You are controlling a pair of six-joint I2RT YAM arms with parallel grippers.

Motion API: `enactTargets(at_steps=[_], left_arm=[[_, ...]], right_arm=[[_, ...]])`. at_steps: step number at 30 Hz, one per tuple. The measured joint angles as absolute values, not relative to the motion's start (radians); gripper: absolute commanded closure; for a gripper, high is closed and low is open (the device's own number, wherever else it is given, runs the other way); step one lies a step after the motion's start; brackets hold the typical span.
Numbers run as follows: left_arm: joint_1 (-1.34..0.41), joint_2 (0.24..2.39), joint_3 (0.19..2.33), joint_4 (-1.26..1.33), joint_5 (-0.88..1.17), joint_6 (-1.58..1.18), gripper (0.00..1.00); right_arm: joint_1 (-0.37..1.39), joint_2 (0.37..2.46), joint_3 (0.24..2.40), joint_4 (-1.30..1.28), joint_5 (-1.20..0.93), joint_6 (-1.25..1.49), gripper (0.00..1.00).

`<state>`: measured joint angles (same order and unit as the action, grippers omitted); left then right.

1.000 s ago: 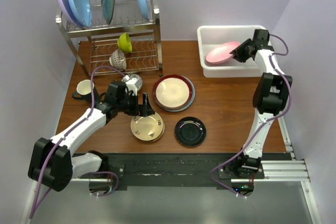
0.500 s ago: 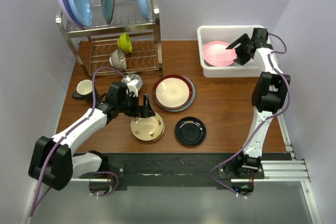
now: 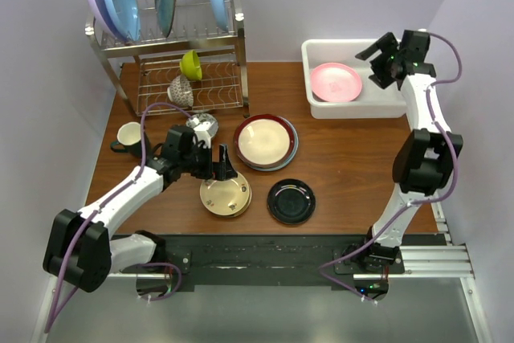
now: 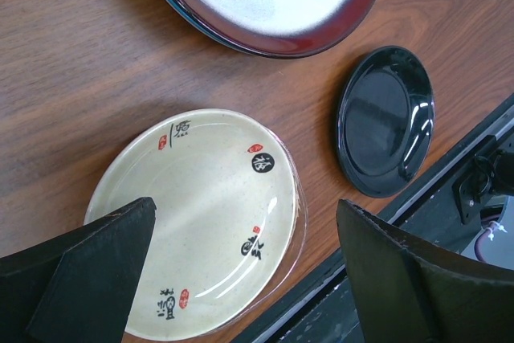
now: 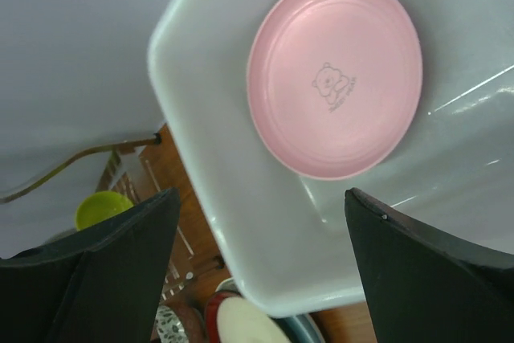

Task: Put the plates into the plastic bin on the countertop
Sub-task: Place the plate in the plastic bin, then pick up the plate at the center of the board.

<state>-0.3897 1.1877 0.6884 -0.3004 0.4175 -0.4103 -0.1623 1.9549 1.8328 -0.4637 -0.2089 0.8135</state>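
Left jaws stand wide open and empty, with the gold-tan plate [image 4: 201, 214] flat on the worktop [image 4: 72, 78] below and between them and the glossy black plate [image 4: 385, 118] off to their right. They stay still: the next pick looks like the right jaws' to make. Right jaws, open and empty, hover above the plastic bin [image 5: 225, 198], where only the pink plate [image 5: 333, 74] lies flat.

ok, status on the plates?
Left hand open above gold-tan round plate. Right hand open over white plastic bin, pink round plate flat inside. Nothing in the way.
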Motion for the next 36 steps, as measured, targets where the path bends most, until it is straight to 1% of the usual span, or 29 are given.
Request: enactTargets(at_steps=[8,15,19,24,26,27,29,30,36], left_arm=[[-0.390,1.170,0.669,-0.293,0.418,-0.410,0.00],[-0.390,1.170,0.656,-0.293,0.416,-0.410,0.00],[-0.390,1.170,0.656,-0.286,0.416,-0.410,0.00],[-0.390,1.171,0.656,-0.278,0.416,-0.410,0.00],[-0.390,1.172,0.656,-0.278,0.415,-0.410,0.00],[-0.390,1.174,0.656,-0.277,0.415,-0.410,0.00],[-0.390,1.179,0.656,-0.277,0.414,-0.410,0.00],[-0.390,1.180,0.656,-0.277,0.414,-0.410,0.00],[-0.390,1.185,0.656,-0.270,0.416,-0.410,0.00]], right_arm=[[-0.136,1.761,1.687,-0.415,-0.259,0.788,0.16],[-0.058,1.642,1.552,-0.419,-0.281,0.752,0.18],[0.007,1.569,1.498,-0.421,-0.280,0.732,0.23],[0.088,1.481,1.418,-0.429,-0.275,0.712,0.26],[0.118,1.437,1.347,-0.426,-0.273,0.713,0.30],[0.127,1.423,1.322,-0.426,-0.271,0.713,0.34],[0.146,1.401,1.262,-0.425,-0.263,0.714,0.37],[0.155,1.393,1.233,-0.424,-0.255,0.715,0.40],[0.234,1.366,1.055,-0.377,-0.228,0.737,0.41]])
